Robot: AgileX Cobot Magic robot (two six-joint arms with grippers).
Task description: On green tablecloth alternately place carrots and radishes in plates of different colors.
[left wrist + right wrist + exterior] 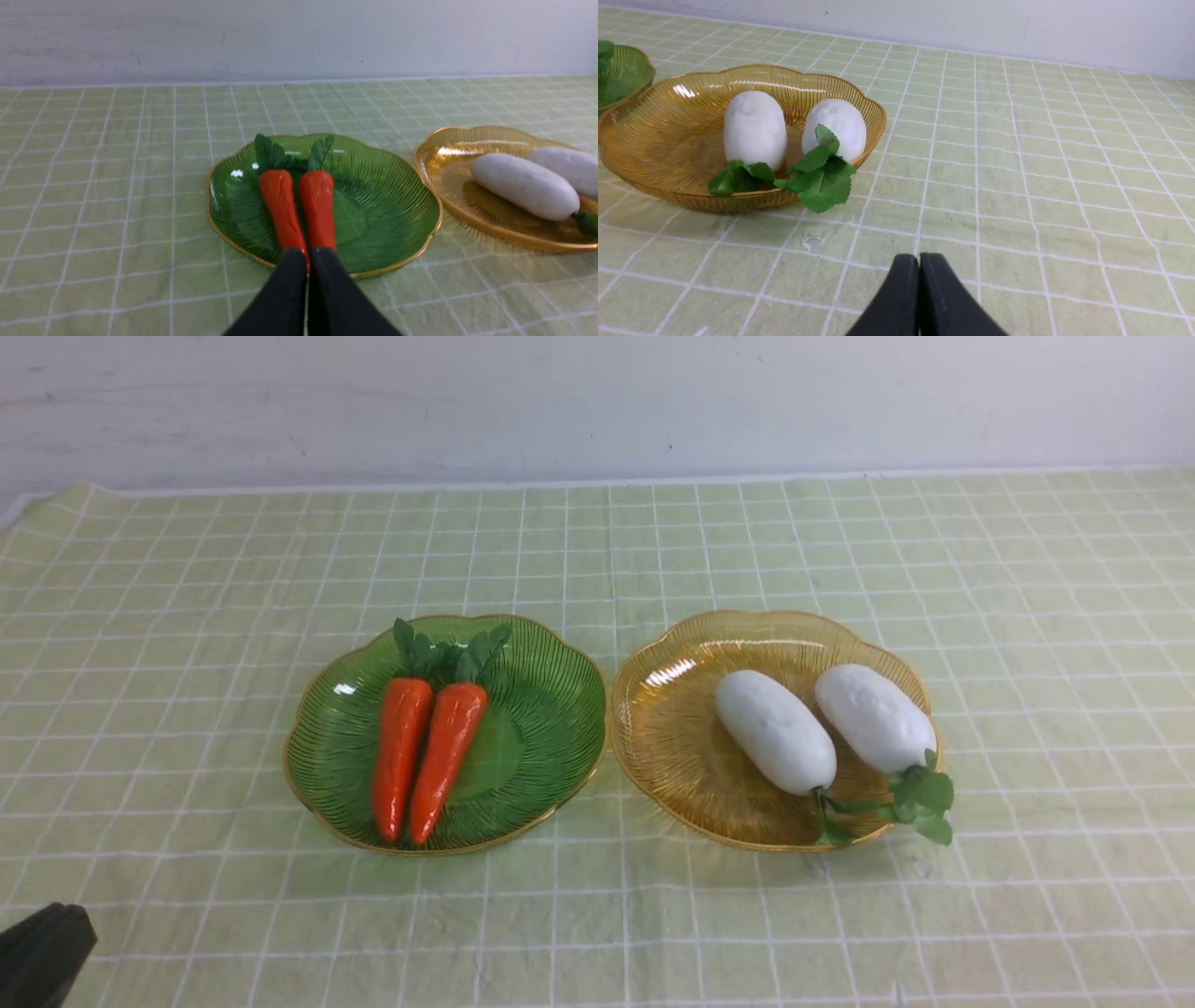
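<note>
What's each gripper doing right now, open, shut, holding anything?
Left gripper: shut, fingers together, holding nothing, in front of the green plate.
Right gripper: shut, empty, over the green tablecloth.

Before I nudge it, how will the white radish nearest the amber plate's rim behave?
The plump white oblong toy radish looks rounded, so it may roll sideways. Its matte surface probably grips fairly well. Its green leaf sprig overhangs the amber ribbed plastic plate and likely flops.

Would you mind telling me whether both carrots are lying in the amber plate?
No, both carrots lie side by side in the green plate, while the amber plate holds the two radishes.
</note>
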